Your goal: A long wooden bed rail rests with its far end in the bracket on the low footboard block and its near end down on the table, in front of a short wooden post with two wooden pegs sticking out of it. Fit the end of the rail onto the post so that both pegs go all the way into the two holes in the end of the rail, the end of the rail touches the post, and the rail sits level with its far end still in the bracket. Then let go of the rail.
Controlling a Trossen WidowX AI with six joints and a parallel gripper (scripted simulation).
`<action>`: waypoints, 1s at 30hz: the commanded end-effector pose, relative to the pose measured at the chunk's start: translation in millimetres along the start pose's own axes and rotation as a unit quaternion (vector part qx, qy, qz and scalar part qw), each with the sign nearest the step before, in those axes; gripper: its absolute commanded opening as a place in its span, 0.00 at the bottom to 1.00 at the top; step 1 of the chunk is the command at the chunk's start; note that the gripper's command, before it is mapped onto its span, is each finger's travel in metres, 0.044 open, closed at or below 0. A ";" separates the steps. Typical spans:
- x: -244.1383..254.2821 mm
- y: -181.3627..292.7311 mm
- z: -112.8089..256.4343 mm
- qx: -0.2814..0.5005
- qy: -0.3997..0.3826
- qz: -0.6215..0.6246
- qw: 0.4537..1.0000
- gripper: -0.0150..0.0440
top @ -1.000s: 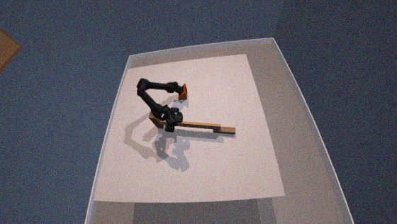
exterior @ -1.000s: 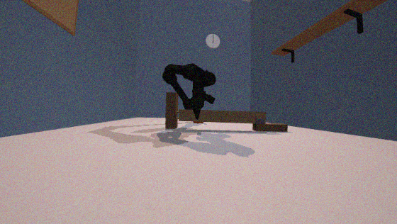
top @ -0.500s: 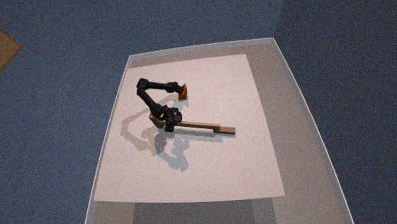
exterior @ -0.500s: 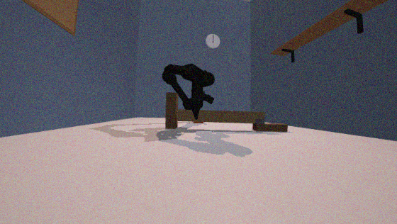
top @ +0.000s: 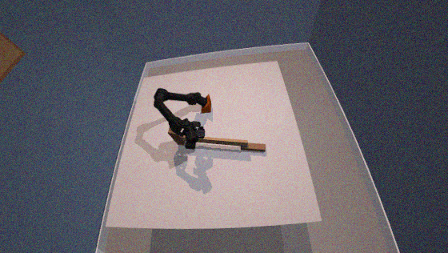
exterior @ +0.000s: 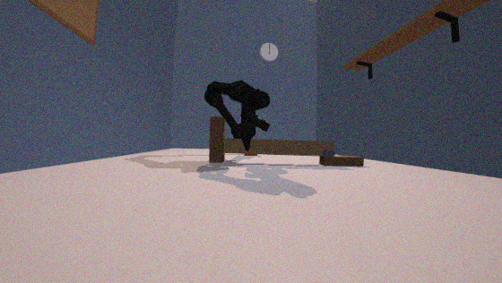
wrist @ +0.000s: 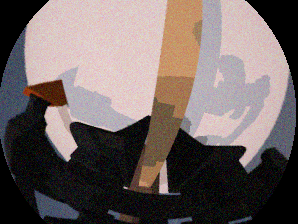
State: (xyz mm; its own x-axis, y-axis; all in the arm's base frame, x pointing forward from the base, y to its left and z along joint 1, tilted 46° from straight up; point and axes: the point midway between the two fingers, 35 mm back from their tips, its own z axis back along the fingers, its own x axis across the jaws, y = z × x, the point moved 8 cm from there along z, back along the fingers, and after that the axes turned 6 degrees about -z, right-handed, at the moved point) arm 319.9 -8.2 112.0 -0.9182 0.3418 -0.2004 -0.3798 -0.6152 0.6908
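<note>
The long wooden rail (top: 224, 141) (exterior: 287, 147) (wrist: 181, 50) looks about level, its near part raised off the table. My gripper (top: 192, 143) (exterior: 246, 150) (wrist: 157, 120) is shut on the rail close to its near end, from above. The short upright post (top: 174, 136) (exterior: 217, 140) stands at that end. In the exterior view the rail's end meets the post's edge with no gap visible. The pegs and holes are hidden. The far end lies over the low footboard block (top: 258, 147) (exterior: 350, 161), at the dark bracket (exterior: 328, 153); how deep it sits cannot be told.
The arm's orange base (top: 206, 105) (wrist: 50, 92) stands on the white table (top: 240, 188) (exterior: 179, 233), off to one side of the rail. The arm's shadows fall beside the post and rail. A wall shelf (exterior: 403, 40) and a clock (exterior: 269, 52) are far behind.
</note>
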 end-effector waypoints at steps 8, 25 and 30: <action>-0.6 5.4 2.9 -0.001 0.003 0.001 1.000 0.25; -0.5 4.0 0.7 0.000 0.000 0.000 1.000 0.74; -0.5 4.0 0.7 0.000 0.000 0.000 1.000 0.97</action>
State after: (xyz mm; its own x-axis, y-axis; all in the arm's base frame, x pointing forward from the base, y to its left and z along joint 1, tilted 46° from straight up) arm 318.8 -10.3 115.6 -0.9177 0.3425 -0.2013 -0.3810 -0.6154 0.6900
